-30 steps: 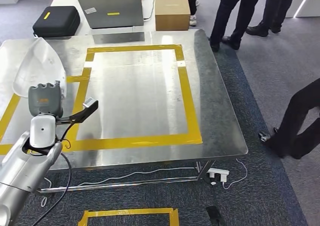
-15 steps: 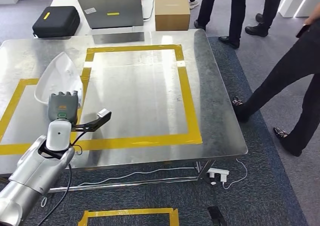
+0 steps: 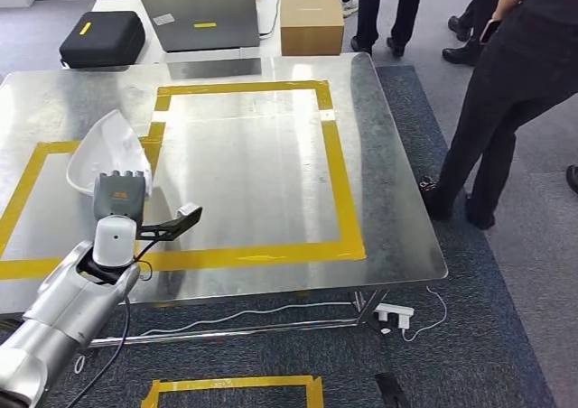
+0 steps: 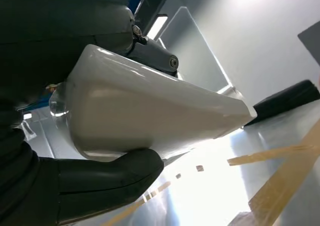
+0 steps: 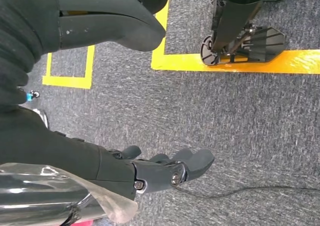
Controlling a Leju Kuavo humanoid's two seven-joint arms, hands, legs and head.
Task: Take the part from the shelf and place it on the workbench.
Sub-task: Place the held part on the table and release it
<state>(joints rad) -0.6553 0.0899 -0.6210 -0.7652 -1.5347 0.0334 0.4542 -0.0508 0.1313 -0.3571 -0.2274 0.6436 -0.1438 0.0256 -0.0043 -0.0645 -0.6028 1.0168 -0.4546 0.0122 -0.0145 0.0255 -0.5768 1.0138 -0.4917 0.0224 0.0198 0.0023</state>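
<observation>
Part [image 3: 107, 152] in left hand [image 3: 118, 198], above workbench [image 3: 382, 182].

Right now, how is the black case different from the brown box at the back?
The black case is dark, flat and rounded at its corners, with a small yellow mark on top. The brown box is cardboard, taller and square-edged. The case sits left of the grey laptop; the box sits right of it. Both are closed and rest on the pale table behind the metal workbench.
</observation>
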